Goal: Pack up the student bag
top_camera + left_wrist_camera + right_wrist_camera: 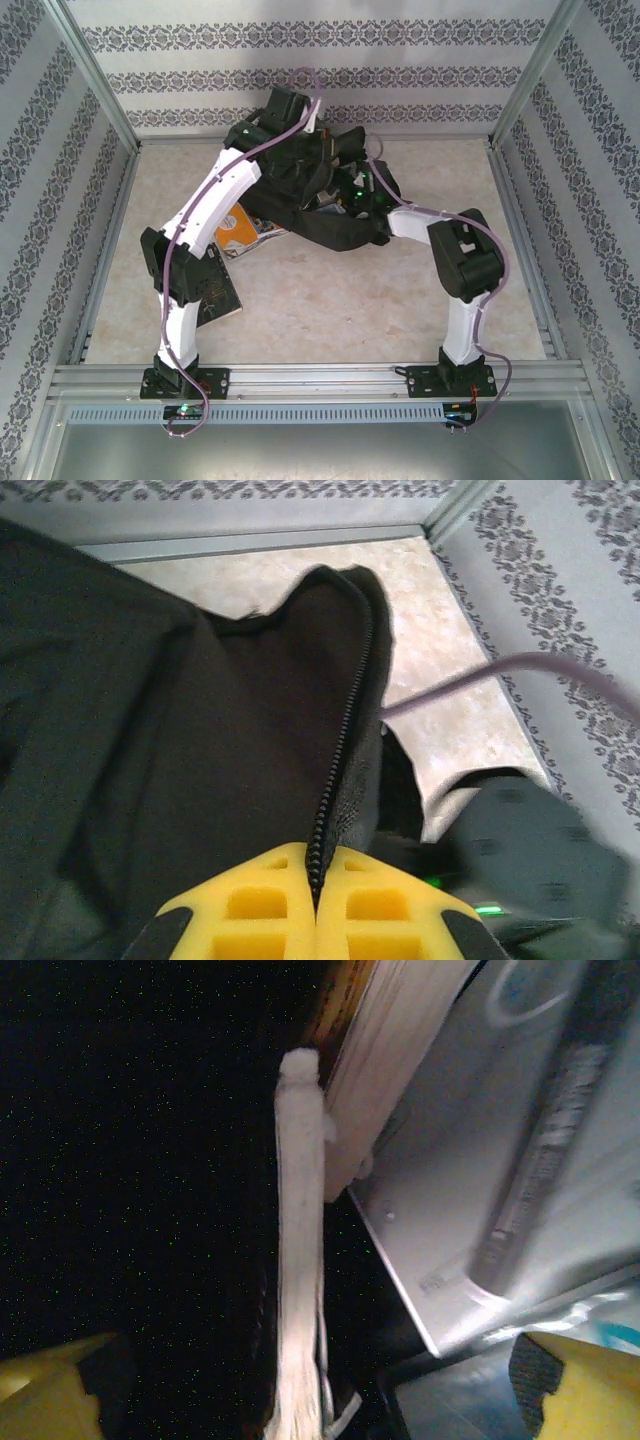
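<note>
The student bag (320, 205), a large black fabric backpack, lies at the back middle of the table. My left gripper (318, 880) is shut on the zipper edge of its opening and holds that edge up, at the bag's far side (297, 125). My right gripper (320, 1395) is inside the dark bag, its yellow fingertips (585, 1385) wide apart. Between them stands the white page edge of a book (300, 1260), touching neither finger. A grey flat cover (470, 1160) leans to its right.
An orange-yellow book (248, 238) lies half under the bag's left side. A dark flat book (222, 297) lies beside the left arm's elbow. The right arm (430, 225) bends into the bag from the right. Patterned walls and metal rails (520, 235) bound the table.
</note>
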You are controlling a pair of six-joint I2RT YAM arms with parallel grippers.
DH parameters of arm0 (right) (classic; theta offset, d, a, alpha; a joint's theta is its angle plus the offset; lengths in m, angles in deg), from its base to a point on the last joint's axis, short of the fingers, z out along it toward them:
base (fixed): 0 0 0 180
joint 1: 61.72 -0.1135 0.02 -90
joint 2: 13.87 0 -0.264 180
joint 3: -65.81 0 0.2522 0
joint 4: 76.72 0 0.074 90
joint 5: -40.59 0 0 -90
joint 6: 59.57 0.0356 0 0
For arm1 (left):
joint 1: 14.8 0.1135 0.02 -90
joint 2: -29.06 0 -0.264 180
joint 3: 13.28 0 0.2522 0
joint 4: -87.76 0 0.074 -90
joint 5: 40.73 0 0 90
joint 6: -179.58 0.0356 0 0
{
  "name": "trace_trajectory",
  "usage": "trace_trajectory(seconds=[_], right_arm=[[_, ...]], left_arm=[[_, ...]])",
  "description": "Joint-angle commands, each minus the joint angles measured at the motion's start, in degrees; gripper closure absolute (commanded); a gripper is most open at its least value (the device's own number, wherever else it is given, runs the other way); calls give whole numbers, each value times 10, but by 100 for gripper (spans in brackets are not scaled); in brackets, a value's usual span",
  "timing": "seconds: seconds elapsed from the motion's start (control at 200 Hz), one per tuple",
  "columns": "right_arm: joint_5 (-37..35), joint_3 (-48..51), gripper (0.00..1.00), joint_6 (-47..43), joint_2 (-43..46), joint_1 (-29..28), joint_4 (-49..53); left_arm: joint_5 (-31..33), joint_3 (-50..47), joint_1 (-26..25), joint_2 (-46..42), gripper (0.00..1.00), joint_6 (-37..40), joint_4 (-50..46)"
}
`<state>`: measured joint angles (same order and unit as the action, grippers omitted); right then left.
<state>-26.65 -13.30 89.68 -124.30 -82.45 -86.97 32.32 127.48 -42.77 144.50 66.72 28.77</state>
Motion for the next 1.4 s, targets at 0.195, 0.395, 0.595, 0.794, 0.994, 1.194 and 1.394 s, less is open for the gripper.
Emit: trace_trajectory(seconds=[0.195,0.395,0.595,0.794,0.994,1.194,1.394], right_arm=[[-65,66,4,-128,199,60,161],[-257,62,6,-196,323,30,321],[-297,36,6,-266,379,15,384],[-230,17,8,-304,380,-41,401],[-96,-27,10,-291,265,-124,404],[-28,-115,11,-267,108,-220,392],[26,-202,13,-222,-29,-274,365]], left_arm=[[-20,-43,12,-35,100,-7,48],[-58,-109,12,-89,49,-24,88],[-46,-252,20,-230,28,-19,136],[39,-450,82,-371,14,-66,131],[54,-646,252,-459,12,-177,113],[138,-771,326,-494,12,-250,120],[226,-860,371,-489,9,-303,137]])
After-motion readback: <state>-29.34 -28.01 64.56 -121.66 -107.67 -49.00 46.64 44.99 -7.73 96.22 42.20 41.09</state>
